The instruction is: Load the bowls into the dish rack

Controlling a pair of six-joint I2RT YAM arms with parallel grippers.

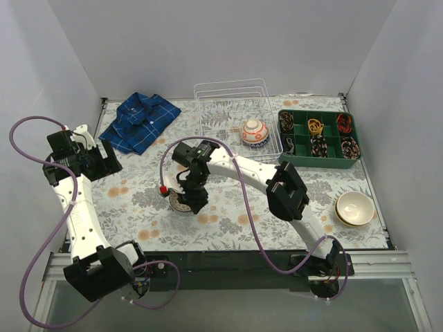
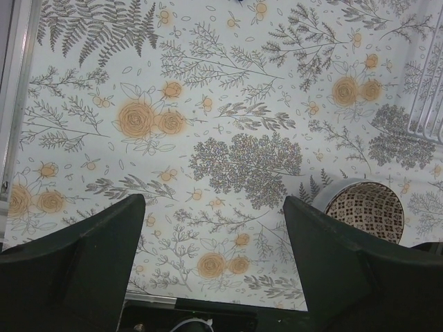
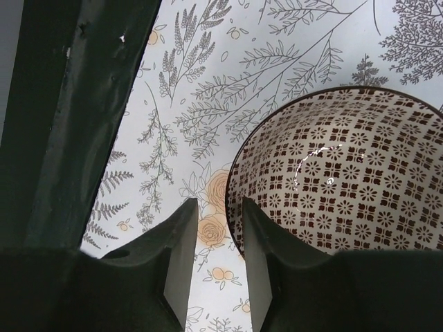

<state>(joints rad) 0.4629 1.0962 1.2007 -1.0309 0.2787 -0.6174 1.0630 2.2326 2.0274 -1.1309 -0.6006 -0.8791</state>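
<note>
The table (image 1: pixel 228 232) wears a floral cloth that runs out to a metal rail at its near edge, with white walls on the other three sides. The dish rack (image 1: pixel 220 121) stands at the far middle, its right side just beside the green compartment tray (image 1: pixel 315 164). A blue plaid shirt (image 1: pixel 142 123) lies at the far left, apart from the rack. A wide stretch of bare cloth lies between the rack's front edge and the near rail.

The right gripper (image 3: pixel 220 207) reaches down at mid-table, in front of the rack's left corner. Its fingers are narrow and straddle the rim of a brown-patterned bowl (image 3: pixel 346 187). A sliver of cloth shows beside the rim, so whether they pinch it cannot be told. The left gripper (image 2: pixel 214 200) hangs over the cloth at the left with its fingers spread wide and nothing between them. In its view the same bowl sits off to the right.

A red-patterned bowl (image 1: pixel 255 131) rests inside the rack's right front part. A cream bowl (image 1: pixel 354 206) sits near the table's right edge.
</note>
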